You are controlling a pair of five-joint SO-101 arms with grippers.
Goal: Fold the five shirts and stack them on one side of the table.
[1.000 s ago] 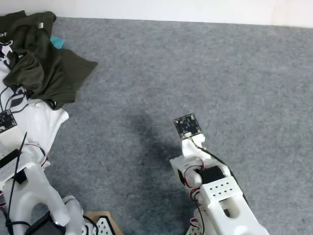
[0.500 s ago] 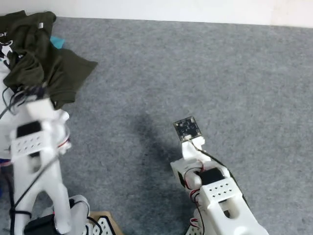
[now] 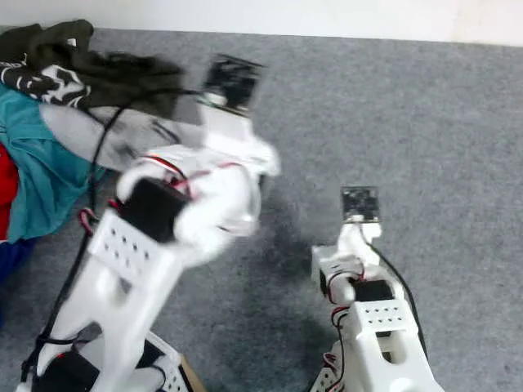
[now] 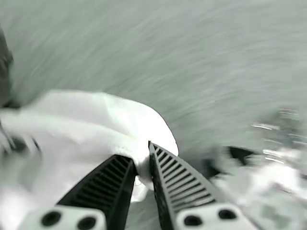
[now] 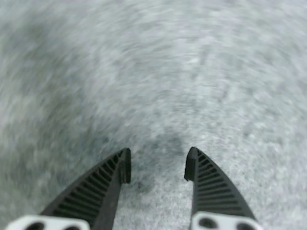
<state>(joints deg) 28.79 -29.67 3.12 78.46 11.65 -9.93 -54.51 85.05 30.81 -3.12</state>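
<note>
High view, shirt pile: heaped on the left edge of the table [image 3: 425, 122], so nothing's folded yet. A dark olive shirt [image 3: 114, 69] sits crumpled on top toward the back, with a black-and-white patterned bit [image 3: 41, 77] just beside it. A teal shirt [image 3: 41, 167] lies below that, plus a sliver of red [image 3: 6, 188] and some blue [image 3: 12, 253] right at the edge.
High view, white shirt: the white shirt [image 3: 82, 131] looks like a pale blurry band stretched out from the pile toward the middle of the table, with a dark print on it.
High view, left arm: the left arm [image 3: 180, 212] is big and blurred, reaching from the front edge across to the end of that pale band.
High view, right arm: the right arm [image 3: 372, 314] sits low near the front, well apart from the pile, over bare grey surface.
Left wrist view, left gripper: the left gripper [image 4: 143, 146] is pinched tight on a fold of the white shirt [image 4: 91, 124], jaws nearly together with cloth bunched between them.
Left wrist view, cloth: plain white here, rumpled and lifted off the grey surface.
Right wrist view, right gripper: the right gripper [image 5: 157, 160] is spread apart with nothing in it, pointing at grey table.
</note>
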